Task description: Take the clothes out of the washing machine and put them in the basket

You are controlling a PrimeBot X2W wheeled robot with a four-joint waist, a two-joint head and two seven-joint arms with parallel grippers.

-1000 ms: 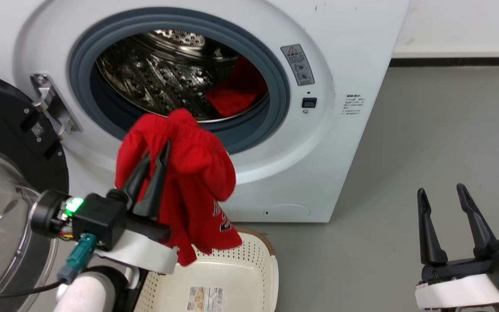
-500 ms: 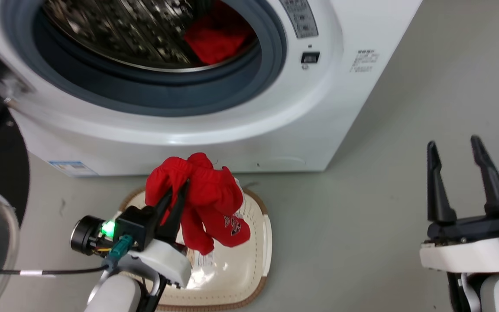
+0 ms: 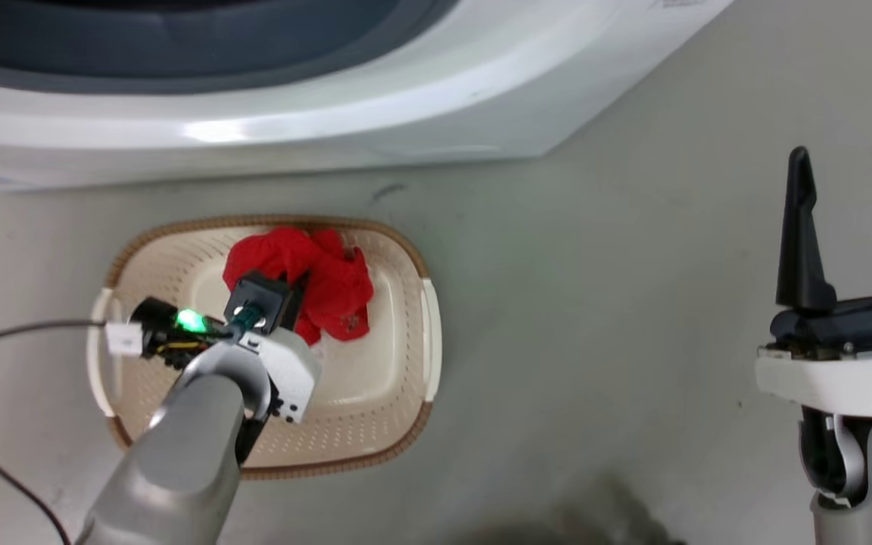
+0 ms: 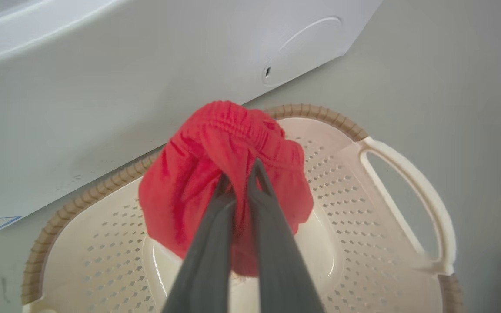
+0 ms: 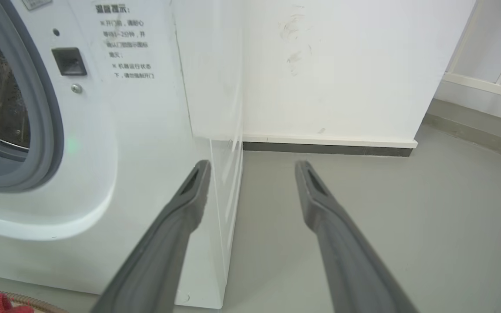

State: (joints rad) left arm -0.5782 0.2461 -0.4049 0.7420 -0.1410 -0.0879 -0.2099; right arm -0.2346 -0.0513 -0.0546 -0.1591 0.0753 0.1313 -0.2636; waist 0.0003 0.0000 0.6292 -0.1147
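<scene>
- Hanging low over the basket at the left centre of the head view, the left jaws are pinched almost closed on a bunched red garment
- In the left wrist view the two dark tips bite into a fold at the frame's middle, with the cloth's gathered elastic edge bulging above them
- The red garment sags into the basket's hollow; whether it touches the bottom cannot be told
- The basket stands on the grey floor, just below the washing machine that spans the top of the frame
- The right jaws, at the right edge of the head view, gape wide apart and hold nothing
</scene>
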